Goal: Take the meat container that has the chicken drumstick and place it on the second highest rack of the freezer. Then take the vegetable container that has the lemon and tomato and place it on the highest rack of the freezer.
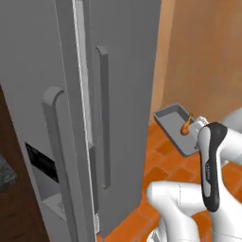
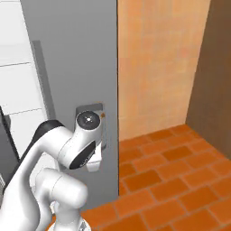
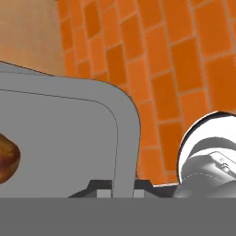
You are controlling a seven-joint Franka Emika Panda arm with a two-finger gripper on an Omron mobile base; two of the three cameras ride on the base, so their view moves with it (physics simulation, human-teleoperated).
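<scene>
The meat container (image 1: 173, 121), a shallow grey tray, hangs in the air to the right of the freezer (image 1: 123, 94), above the tiled floor. The orange-brown chicken drumstick (image 1: 186, 126) lies inside it. In the hand view the tray (image 3: 64, 133) is close up, with the drumstick (image 3: 6, 157) at the left edge. My gripper (image 3: 122, 186) is shut on the tray's near rim, one dark fingertip (image 3: 99, 186) on each side of the wall. From the right base view, the tray's edge (image 2: 89, 108) peeks out behind my wrist. The vegetable container with the lemon and tomato is out of view.
The freezer's left door (image 1: 56, 123) stands wide open, with long vertical handles (image 1: 103, 118) and a black dispenser panel (image 1: 42, 163). White shelves (image 2: 18, 90) show inside. An orange wall (image 2: 153, 67) and a dark cabinet (image 2: 214, 72) bound the tiled floor (image 2: 171, 176).
</scene>
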